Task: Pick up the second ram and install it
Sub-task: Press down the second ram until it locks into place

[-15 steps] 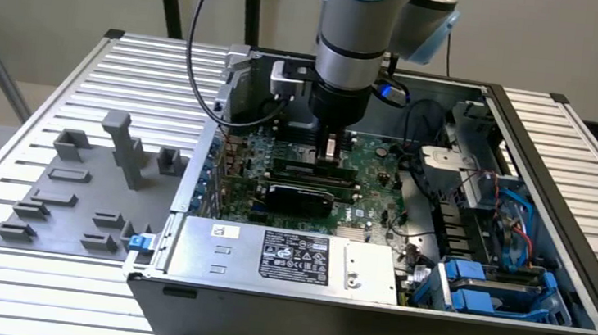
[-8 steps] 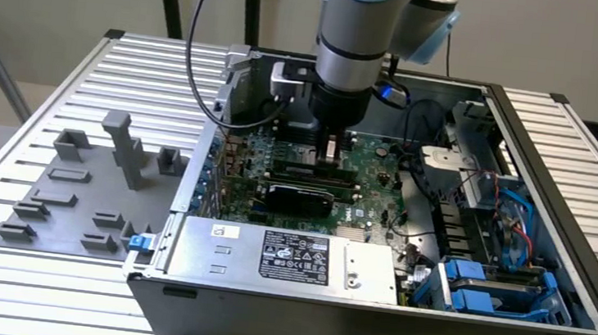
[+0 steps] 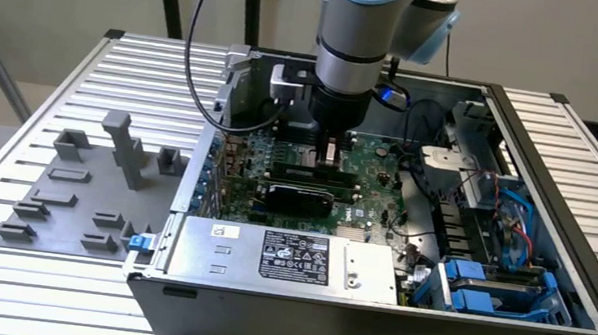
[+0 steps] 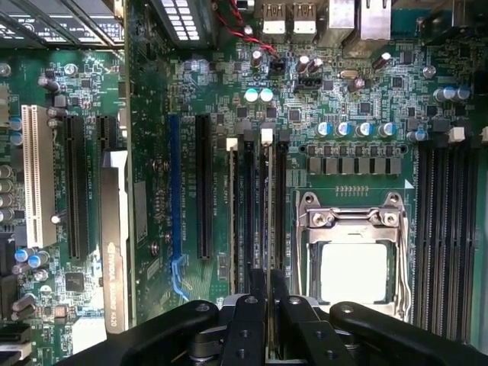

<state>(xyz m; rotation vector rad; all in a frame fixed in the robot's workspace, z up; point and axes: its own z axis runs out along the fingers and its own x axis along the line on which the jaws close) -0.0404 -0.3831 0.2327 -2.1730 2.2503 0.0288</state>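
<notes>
Gripper: your gripper [image 4: 268,305] hangs low over the board [image 4: 366,99], fingers [image 4: 248,324] clamped on the ram [image 4: 270,221].
Ram: you see it edge-on in the wrist view, a thin pale strip standing upright and running the length of a slot [image 4: 277,198] just beside the socket [image 4: 352,263]. Whether it is fully seated, you cannot tell.
Why held so: gripping the stick by its top edge and keeping it vertical lets its lower edge line up with the slot, judging by the alignment.
Neighbours: more black slots [image 4: 446,229] lie on the socket's far side; a card [image 4: 114,236] stands in the expansion slots.
Case: in the exterior view the arm [image 3: 362,25] reaches down into the open case [image 3: 542,158] on the slatted tabletop [image 3: 101,58].
Writing: the card's edge seems to read "NVIDIA"; the label [image 3: 293,257] on the power supply is too small to read.
</notes>
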